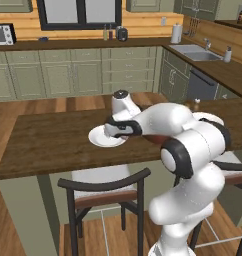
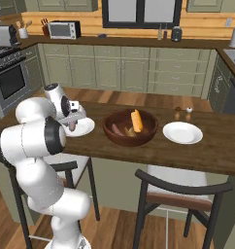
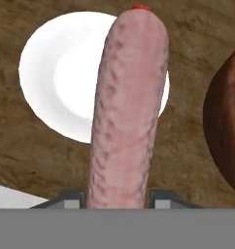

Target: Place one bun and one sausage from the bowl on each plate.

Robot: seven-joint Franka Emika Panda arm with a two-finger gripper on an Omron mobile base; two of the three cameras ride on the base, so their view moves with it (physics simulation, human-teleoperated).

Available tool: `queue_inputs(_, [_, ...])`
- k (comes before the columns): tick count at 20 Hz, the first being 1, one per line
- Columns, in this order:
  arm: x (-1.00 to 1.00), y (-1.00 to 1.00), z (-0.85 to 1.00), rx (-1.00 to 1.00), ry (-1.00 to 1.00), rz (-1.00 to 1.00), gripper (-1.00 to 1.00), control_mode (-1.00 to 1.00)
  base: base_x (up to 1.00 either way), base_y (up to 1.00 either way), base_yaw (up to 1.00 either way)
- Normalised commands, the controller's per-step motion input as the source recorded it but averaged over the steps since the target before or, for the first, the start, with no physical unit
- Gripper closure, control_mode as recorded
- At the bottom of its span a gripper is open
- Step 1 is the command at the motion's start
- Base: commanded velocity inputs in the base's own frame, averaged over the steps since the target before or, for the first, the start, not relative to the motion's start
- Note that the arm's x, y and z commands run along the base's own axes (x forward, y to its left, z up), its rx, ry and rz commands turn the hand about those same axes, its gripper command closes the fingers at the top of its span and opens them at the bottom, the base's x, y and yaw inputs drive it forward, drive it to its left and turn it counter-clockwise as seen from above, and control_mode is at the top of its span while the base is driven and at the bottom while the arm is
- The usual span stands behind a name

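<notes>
Left base view: gripper (image 1: 113, 133) seen over near plate (image 1: 99, 138).
Right base view: bowl (image 2: 130, 129) w/ bun (image 2: 136, 119), 2nd plate (image 2: 182, 132) beside bowl.
Hand view: sausage (image 3: 127, 107) clamped betw. fingertips (image 3: 71, 197), above plate, bowl alongside.

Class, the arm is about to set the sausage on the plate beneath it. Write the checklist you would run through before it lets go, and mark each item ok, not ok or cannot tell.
1. Sausage is held between the pincer fingertips: ok.
2. Left plate lies under the sausage in the hand view: ok.
3. That plate is bare, nothing on it where visible: ok.
4. Sausage is low enough to drop without bouncing: cannot tell, its height above the plate is unclear.
5. Bowl stands apart from the plate, out of the drop path: ok.
6. Second plate is still waiting, and a bun is left in the bowl: ok.
</notes>
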Motion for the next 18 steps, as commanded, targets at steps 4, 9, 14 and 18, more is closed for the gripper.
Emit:
queue_inputs(4, [0.59,0.19,-0.53,-0.07,0.12,0.06,1.00,-1.00,0.00,0.00,0.00])
queue_inputs(9, [0.68,0.01,-0.58,-0.05,0.00,0.04,1.00,-1.00,0.00,0.00,0.00])
queue_inputs(14, [0.27,0.02,-0.55,-0.03,0.00,0.02,1.00,-1.00,0.00,0.00,0.00])
queue_inputs(18, [0.10,-0.02,-0.14,0.00,0.00,0.02,-1.00,-1.00,0.00,0.00,0.00])
